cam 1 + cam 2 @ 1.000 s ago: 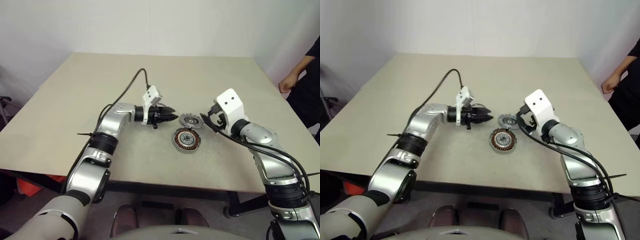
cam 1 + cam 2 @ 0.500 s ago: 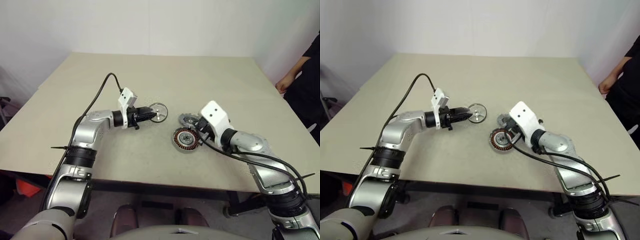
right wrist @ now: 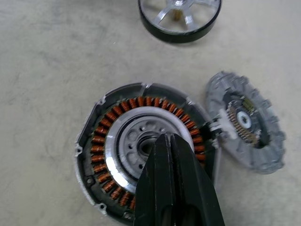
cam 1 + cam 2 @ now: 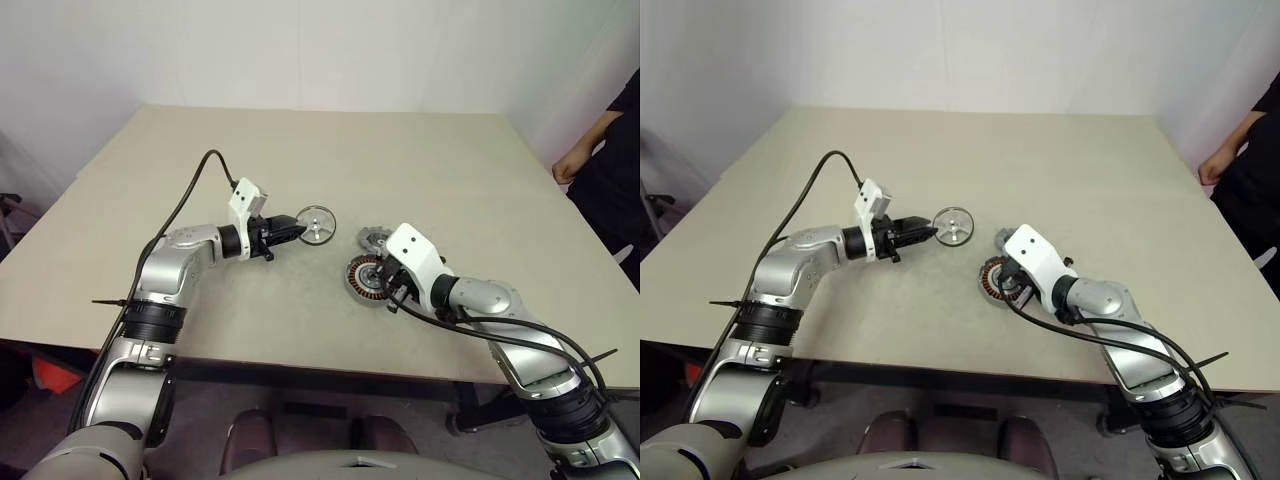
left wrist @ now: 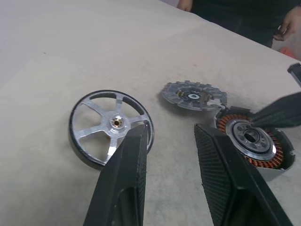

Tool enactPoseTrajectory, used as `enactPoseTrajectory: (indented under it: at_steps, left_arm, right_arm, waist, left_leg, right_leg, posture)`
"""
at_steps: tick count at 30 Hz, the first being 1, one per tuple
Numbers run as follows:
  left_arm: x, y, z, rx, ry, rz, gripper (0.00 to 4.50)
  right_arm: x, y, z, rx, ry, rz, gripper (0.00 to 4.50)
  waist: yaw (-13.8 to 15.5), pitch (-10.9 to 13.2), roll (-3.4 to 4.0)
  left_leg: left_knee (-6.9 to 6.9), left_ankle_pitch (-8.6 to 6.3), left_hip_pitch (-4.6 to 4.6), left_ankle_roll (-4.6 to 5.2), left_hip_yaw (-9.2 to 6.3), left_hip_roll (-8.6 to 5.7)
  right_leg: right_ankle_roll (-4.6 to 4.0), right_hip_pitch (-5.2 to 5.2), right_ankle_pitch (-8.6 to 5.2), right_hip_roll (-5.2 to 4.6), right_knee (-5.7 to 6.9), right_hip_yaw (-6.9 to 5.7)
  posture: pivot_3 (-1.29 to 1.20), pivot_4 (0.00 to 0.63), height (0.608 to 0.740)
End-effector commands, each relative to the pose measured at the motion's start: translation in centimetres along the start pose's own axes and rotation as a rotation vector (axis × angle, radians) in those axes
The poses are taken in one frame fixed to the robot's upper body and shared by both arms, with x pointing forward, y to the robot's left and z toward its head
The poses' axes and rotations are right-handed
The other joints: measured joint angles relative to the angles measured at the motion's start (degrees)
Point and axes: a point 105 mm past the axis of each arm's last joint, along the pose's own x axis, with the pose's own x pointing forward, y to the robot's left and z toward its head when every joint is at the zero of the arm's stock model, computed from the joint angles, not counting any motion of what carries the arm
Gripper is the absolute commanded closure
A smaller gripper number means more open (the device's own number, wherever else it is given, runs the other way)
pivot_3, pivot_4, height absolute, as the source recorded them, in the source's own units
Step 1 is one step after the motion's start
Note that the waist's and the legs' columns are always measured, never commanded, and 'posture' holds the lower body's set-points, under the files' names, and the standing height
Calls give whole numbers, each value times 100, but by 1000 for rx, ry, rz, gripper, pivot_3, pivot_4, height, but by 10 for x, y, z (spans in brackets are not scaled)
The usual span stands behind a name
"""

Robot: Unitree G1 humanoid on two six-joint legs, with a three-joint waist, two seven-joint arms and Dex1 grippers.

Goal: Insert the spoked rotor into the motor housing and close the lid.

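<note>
Looking down over my arms, my left fingers [image 4: 296,230] are part open and empty near the spoked rotor [image 4: 317,224], which lies off to the left of the motor housing [image 4: 367,279] on the beige worktop [image 4: 300,150]. A grey lid [image 4: 374,238] lies just behind the housing. My right fingers [image 4: 392,287], pressed together and holding nothing, sit over the housing. A person's hand [image 4: 566,166] shows at the worktop's far right edge. From my left wrist, one finger [image 5: 123,186] overlaps the rotor's rim, with lid and housing beyond. From my right wrist, the closed fingertips [image 3: 170,188] point at the housing's silver centre inside the copper windings.
</note>
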Motion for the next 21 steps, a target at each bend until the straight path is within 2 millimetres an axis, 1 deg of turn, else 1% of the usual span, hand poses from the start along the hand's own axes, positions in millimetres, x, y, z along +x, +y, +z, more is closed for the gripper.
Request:
enactPoseTrajectory:
  at_steps: [1, 3, 8, 12, 16, 19, 21]
  left_arm:
    - [-5, 2, 15, 42, -40, 16, 2797]
    - [-6, 3, 15, 44, -38, 20, 2797]
    - [-5, 5, 14, 44, -36, 27, 2797]
    - [-4, 5, 10, 40, -27, 30, 2797]
    - [-3, 4, 9, 37, -24, 26, 2797]
    - [-2, 4, 9, 37, -22, 25, 2797]
    - [-2, 5, 8, 38, -19, 25, 2797]
  right_arm:
    - [6, 3, -11, 19, 28, -6, 4475]
    - [8, 4, -14, 27, 34, -6, 4475]
    - [7, 1, -11, 10, 19, -15, 4475]
    - [-2, -10, 7, -29, -31, -39, 4475]
    - [-9, -14, 23, -62, -68, -47, 4475]
    - [-12, -12, 28, -72, -77, -37, 4475]
    - [-11, -9, 25, -64, -71, -29, 4475]
  waist:
    - [-2, 0, 0]
    - [-7, -1, -2]
    - [-6, -2, -2]
    - [-2, -2, -2]
    - [2, -1, -2]
    - [3, -1, -2]
    - [3, -1, -2]
  left_leg:
    - [0, 0, 0, 0, 0, 0]
    - [0, 0, 2, 0, 0, 0]
    - [1, 1, 5, -3, 0, 0]
    - [1, 2, 4, -3, 0, 0]
    - [1, 2, 0, -3, 0, 0]
    - [1, 2, 0, -3, 0, 0]
    - [1, 2, 0, -3, 0, 1]
  right_leg:
    - [0, 0, 0, 0, 0, 0]
    - [0, 5, 0, 0, 1, 0]
    - [1, 8, 0, 0, 3, 1]
    - [0, 8, 0, 0, 3, 1]
    - [0, 4, 0, 0, 1, 0]
    - [0, 2, 0, 1, 2, 0]
    - [0, 2, 0, 1, 2, 0]
  posture:
    - [0, 0, 740]
    - [0, 0, 740]
    - [0, 0, 740]
    - [0, 0, 740]
    - [0, 0, 740]
    - [0, 0, 740]
    - [0, 0, 740]
